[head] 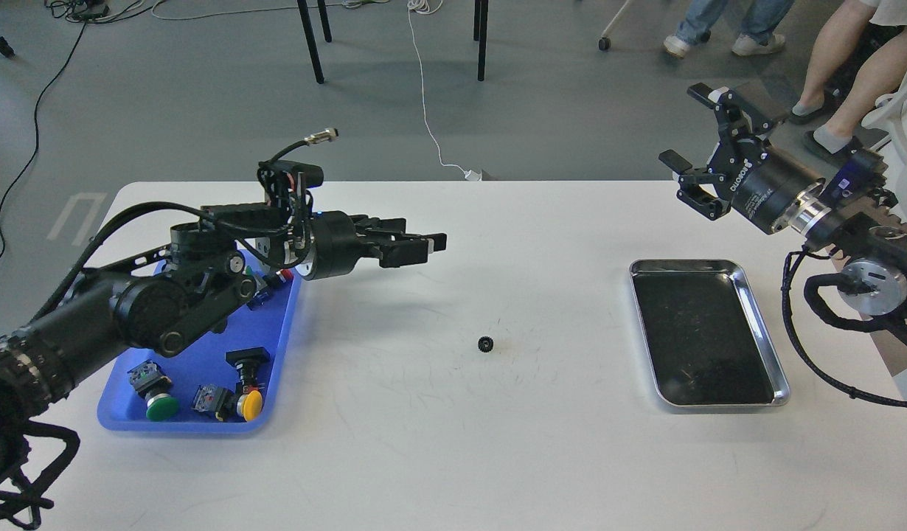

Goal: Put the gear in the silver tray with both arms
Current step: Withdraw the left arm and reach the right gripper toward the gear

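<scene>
A small black gear (486,344) lies on the white table, between the two trays and free of both grippers. The silver tray (783,383) sits to the right of it, and nothing shows on its dark bottom. My left gripper (433,246) is raised above the table to the upper left of the gear, pointing right, empty, with its fingers slightly apart. My right gripper (683,125) hovers open and empty in the air beyond the table's far right edge, above and behind the silver tray.
A blue plastic tray (203,354) at the left holds several push-buttons with green, yellow and red caps. A cable with a metal plug (322,135) sticks up from my left wrist. People's legs and chair legs stand beyond the table.
</scene>
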